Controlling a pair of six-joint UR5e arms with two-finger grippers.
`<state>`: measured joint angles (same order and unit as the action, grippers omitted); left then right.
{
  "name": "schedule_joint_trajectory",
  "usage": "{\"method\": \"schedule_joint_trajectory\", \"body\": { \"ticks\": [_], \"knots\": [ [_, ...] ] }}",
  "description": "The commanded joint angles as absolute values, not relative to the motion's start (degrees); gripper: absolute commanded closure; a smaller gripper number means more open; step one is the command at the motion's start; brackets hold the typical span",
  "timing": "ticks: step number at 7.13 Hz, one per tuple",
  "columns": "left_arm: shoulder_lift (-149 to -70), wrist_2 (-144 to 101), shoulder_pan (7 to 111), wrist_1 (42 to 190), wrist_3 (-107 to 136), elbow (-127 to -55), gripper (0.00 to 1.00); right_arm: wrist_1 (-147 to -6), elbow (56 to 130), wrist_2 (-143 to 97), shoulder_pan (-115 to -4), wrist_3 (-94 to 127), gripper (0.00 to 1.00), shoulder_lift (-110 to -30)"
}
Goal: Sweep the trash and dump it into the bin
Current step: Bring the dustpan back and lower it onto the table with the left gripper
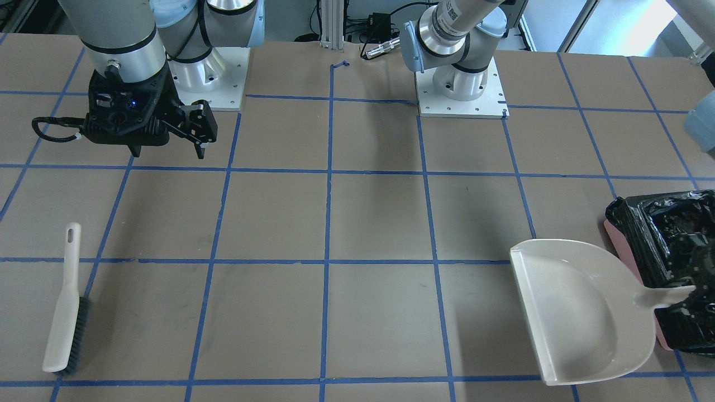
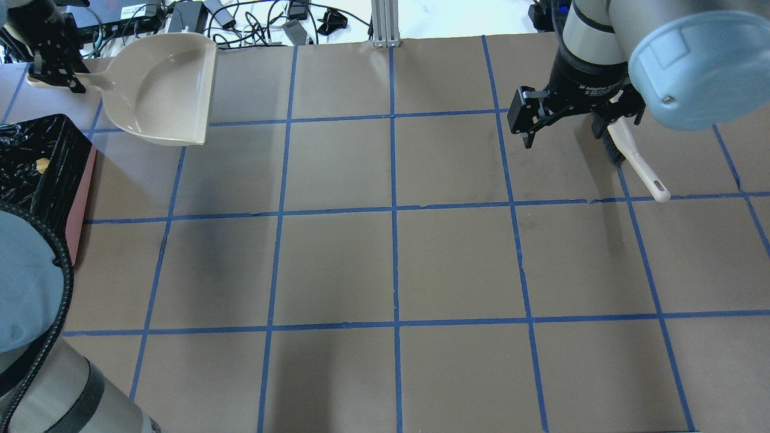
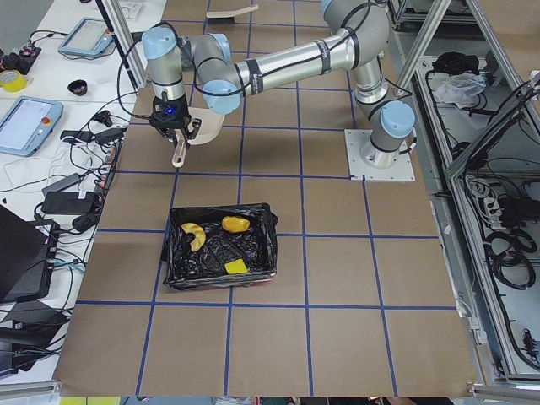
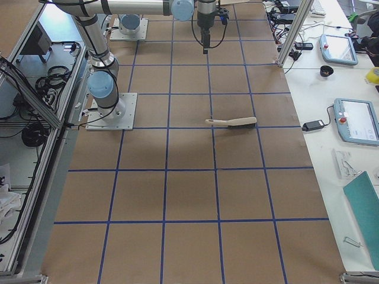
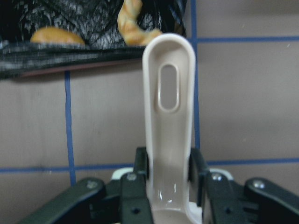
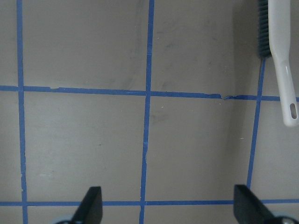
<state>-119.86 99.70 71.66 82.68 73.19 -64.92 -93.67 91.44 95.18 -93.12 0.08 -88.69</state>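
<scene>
1. The left gripper point(image 5: 168, 162) has its jaws clenched on the handle of the beige dustpan point(image 2: 159, 90), which is held up above the tabletop point(image 2: 391, 264), its scoop bare.
2. The bin point(image 3: 218, 279), pink with a black bag liner, stands near the dustpan on the robot's left side.
3. All the trash is inside the bin: the orange-yellow lump point(image 3: 235, 224), the croissant-like piece point(image 3: 193, 237) and the yellow wedge point(image 3: 236, 267) lie on the crinkled liner.
4. The right gripper point(image 1: 167, 149) hangs above the tabletop with its jaws spread wide and nothing between them.
5. The brush point(image 1: 67, 301) lies flat on the tabletop just beside that gripper, apart from it.
</scene>
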Motion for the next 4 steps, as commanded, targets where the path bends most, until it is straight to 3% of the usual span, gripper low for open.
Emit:
{"method": "schedule_joint_trajectory", "body": {
  "ticks": [1, 4],
  "knots": [
    [-122.2, 97.8, 75.8, 84.6, 81.4, -65.0, 1.00, -93.1, 91.8, 91.6, -92.9, -0.4, 0.00, -88.5],
    [-125.8, 98.6, 78.4, 83.7, 83.3, -68.5, 1.00, -92.3, 91.9, 91.6, -90.0, -2.5, 0.00, -88.4]
  ]
}}
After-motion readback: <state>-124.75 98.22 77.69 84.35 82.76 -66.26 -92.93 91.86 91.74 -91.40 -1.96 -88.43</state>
